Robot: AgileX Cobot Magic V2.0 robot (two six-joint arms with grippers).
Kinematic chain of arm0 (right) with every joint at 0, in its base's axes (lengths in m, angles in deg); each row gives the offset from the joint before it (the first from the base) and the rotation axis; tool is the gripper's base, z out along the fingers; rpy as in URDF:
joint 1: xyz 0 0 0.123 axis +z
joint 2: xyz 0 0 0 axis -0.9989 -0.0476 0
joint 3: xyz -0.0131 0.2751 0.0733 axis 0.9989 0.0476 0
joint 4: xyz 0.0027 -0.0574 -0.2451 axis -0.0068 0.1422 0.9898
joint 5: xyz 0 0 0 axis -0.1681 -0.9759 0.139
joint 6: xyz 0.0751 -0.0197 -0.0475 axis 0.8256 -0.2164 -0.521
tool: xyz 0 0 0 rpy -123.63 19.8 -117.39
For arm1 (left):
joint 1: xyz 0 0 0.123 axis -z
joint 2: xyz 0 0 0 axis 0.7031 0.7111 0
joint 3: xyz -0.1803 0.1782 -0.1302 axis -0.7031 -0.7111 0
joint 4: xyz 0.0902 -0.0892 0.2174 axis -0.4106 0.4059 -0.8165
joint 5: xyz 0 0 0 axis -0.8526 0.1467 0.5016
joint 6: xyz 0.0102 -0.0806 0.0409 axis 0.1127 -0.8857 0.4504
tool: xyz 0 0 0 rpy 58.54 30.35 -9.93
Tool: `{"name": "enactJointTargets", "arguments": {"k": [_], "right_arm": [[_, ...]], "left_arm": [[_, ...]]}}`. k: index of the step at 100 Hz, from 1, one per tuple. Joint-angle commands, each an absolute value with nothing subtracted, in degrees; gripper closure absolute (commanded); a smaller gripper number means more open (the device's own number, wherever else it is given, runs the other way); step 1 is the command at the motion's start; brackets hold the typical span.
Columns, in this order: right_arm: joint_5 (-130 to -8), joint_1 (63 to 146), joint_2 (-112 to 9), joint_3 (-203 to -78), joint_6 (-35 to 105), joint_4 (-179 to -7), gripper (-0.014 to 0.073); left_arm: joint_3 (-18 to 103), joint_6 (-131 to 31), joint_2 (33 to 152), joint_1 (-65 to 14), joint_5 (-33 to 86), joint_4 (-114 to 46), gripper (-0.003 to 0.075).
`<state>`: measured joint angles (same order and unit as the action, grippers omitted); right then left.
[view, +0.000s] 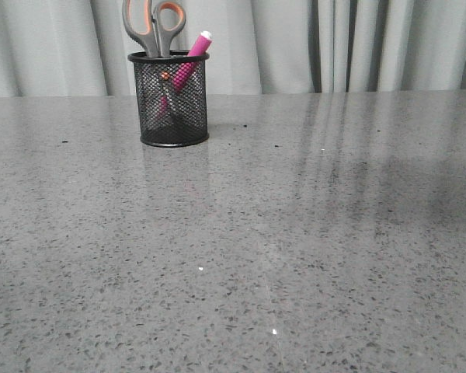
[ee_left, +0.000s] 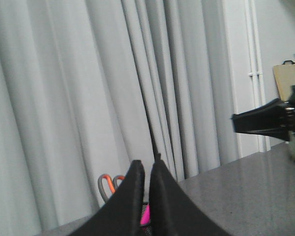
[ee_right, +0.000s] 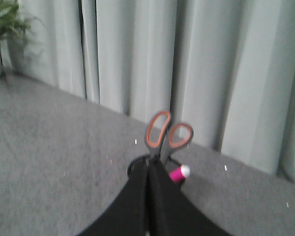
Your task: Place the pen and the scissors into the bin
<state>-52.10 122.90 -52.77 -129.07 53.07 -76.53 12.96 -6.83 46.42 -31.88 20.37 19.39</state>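
The black wire-mesh bin [view: 173,99] stands upright at the far left of the table. The scissors [view: 153,25] stand in it, blades down, grey handles with orange lining above the rim. The magenta pen [view: 190,61] leans inside it, its white tip over the rim. No gripper shows in the front view. My left gripper [ee_left: 147,167] is shut and empty, away from the bin, with the scissors [ee_left: 109,184] and pen [ee_left: 145,216] behind its fingers. My right gripper [ee_right: 149,167] is shut and empty; beyond it show the scissors [ee_right: 166,133], pen [ee_right: 179,173] and bin rim [ee_right: 133,167].
Grey curtains [view: 334,43] hang behind the speckled grey table [view: 295,233]. The right arm's black gripper [ee_left: 265,120] shows in the left wrist view. A potted plant [ee_right: 0,29] stands at the table's far corner in the right wrist view.
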Motion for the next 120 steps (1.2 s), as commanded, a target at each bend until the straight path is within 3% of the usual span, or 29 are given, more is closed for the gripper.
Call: {"name": "enactJointTargets", "arguments": {"k": [1, 28, 59, 120], "right_arm": [[-54.2, 122.8, -44.6, -123.7, 53.0, -74.5, 0.0662], [-54.6, 122.8, -24.6, -104.3, 53.0, -70.7, 0.0662], [-54.4, 122.8, -10.5, -101.3, 53.0, -70.3, 0.0662], [-54.4, 122.8, -8.4, -101.3, 53.0, -70.3, 0.0662]], "left_arm": [[10.9, -7.5, 44.9, -31.4, 22.0, 22.4, 0.0720], [6.6, -7.5, 43.9, -31.4, 21.9, 24.8, 0.0721], [6.6, -7.5, 43.9, -31.4, 21.9, 24.8, 0.0721], [6.6, -7.5, 43.8, -31.4, 21.9, 23.8, 0.0721]]}}
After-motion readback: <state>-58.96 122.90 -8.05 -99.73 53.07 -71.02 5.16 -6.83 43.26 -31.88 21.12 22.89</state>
